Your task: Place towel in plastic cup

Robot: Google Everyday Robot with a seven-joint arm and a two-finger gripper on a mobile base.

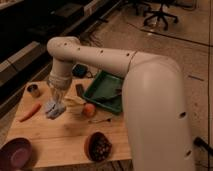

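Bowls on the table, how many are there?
2. A purple bowl sits at the front left corner, a brown bowl at the front middle. The big arm may hide more. The claw grips the towel by the carrot.

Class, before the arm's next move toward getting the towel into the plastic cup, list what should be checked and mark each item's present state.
1. The claw shut on the towel: ok.
2. The towel lifted off the wooden table: cannot tell.
3. The plastic cup found: cannot tell; none shows clearly.
4. The metal can standing apart from the claw: ok.
5. The carrot lying apart from the towel: ok.
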